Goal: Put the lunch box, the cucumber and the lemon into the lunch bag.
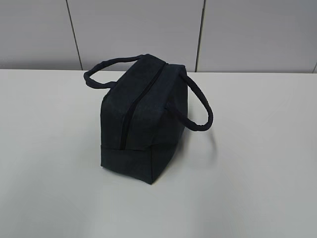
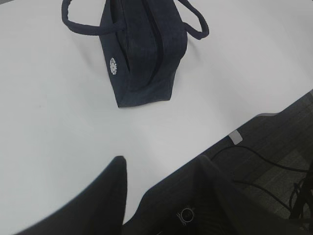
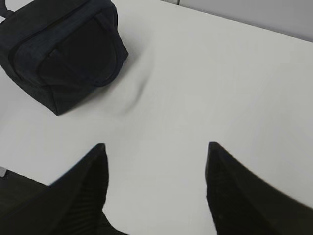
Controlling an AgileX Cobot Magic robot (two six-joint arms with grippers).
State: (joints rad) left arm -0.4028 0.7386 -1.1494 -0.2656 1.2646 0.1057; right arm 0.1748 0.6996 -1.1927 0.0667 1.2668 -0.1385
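- Between the right gripper (image 3: 155, 152) fingers: only bare white table (image 3: 210, 88); jaws spread wide, nothing held.
- Ahead and to the left of the right gripper, well apart: the lunch bag (image 3: 63, 54), dark navy, one handle lying down its near side.
- Left gripper (image 2: 161, 164): fingers parted, empty, hanging over the near table edge; floor and cables (image 2: 274, 171) show below to its right.
- Ahead of the left gripper, well apart: the lunch bag (image 2: 144, 54), end wall toward the camera, small white round logo (image 2: 114, 66) on its left side, handles drooping to either side.
- Exterior view: lunch bag (image 1: 143, 119) stands upright alone mid-table, top zipper (image 1: 141, 101) closed along the ridge; neither gripper in frame.
- Lunch box, cucumber, lemon: not visible in any view.
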